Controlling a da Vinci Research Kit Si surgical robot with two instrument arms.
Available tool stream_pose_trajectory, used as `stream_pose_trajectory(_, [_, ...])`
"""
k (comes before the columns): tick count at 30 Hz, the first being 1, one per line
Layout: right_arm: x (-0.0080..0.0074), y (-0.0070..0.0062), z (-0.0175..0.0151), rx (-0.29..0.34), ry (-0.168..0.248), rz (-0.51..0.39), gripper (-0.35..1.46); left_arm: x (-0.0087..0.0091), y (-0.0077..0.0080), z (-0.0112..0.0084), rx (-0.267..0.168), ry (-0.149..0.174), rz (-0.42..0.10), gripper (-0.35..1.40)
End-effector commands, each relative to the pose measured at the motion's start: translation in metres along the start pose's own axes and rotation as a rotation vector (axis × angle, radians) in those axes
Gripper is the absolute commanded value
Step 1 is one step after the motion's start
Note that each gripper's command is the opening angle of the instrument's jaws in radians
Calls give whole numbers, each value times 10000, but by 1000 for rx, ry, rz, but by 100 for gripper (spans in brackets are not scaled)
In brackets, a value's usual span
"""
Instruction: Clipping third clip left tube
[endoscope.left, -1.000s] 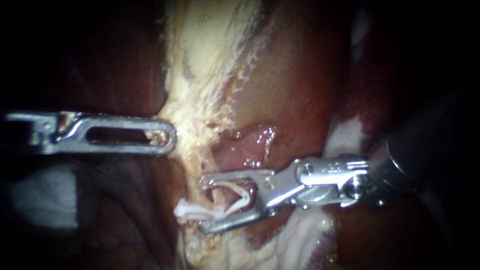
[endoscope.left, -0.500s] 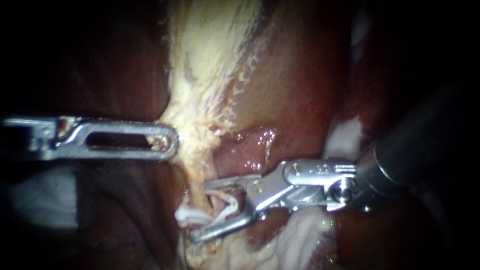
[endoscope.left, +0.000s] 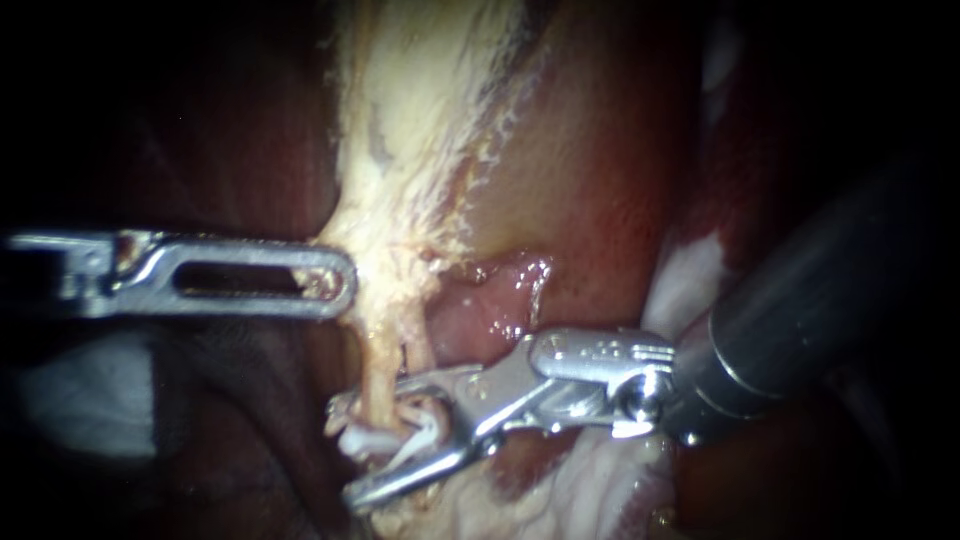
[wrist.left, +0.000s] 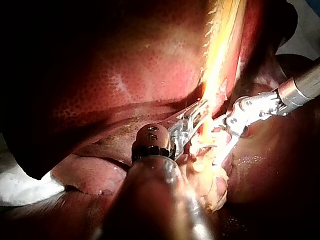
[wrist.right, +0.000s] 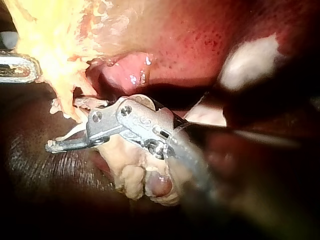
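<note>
Since the earlier frames, the right instrument's pincer (endoscope.left: 345, 455) has slid further along its own line, toward the endoscope view's left and lower. It now reaches past the tube (endoscope.left: 378, 360) instead of stopping short of it. The pincer stands spread wide, its two halves pinching a white clip (endoscope.left: 400, 442) seated between them, with the tube crossing the gap.

The clip's long axis follows the pincer, lying across the tube and dipping slightly toward the lower left, where its open mouth points. The tube is a pale strand running almost straight up and down. It descends from the pale fatty tissue (endoscope.left: 400, 230) into the clip's mouth.

Beyond the pincer's tips, dark brown tissue (endoscope.left: 250, 430) lies just beside them. The lower tip ends against it or just short of it; which cannot be told. Above the pincer sits a moist pink pocket (endoscope.left: 490, 300), and below it is lumpy pale tissue (endoscope.left: 590, 480), so room is tight on both sides.

Further up, well apart from the clip, the left instrument's pincer (endoscope.left: 345, 280) lies level. It is pressed together on the edge of the pale fatty tissue. White gauze (endoscope.left: 90, 400) shows dimly at the left edge.
</note>
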Motion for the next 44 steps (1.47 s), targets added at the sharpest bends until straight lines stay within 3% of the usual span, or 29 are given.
stream_pose_trajectory(1, [4,0,-1,-8,1,1,51,0,0,0,1,0,0,-35])
stream_pose_trajectory(5, [24,4,-10,-41,16,15,49,0,0,1,0,0,0,-35])
stream_pose_trajectory(11, [55,6,-26,-64,75,34,48,0,0,1,0,0,0,-35])
stream_pose_trajectory(15, [66,6,-31,-64,93,40,46,0,-1,1,0,0,0,-35])
stream_pose_trajectory(20, [67,6,-31,-65,94,41,39,0,-1,2,0,-1,0,-35])
stream_pose_trajectory(22, [65,6,-32,-64,93,40,12,0,-1,2,0,-1,0,-35])
stream_pose_trajectory(24, [59,3,-35,-81,92,39,-35,0,-1,2,0,-1,0,-35])
stream_pose_trajectory(26, [55,4,-40,-127,94,41,-35,0,-1,3,0,-1,0,-35])
stream_pose_trajectory(31, [49,8,-50,-172,93,31,-35,0,-1,3,0,-1,0,-35])
stream_pose_trajectory(44, [47,11,-51,-161,90,32,-35,0,0,4,0,-1,0,-35])
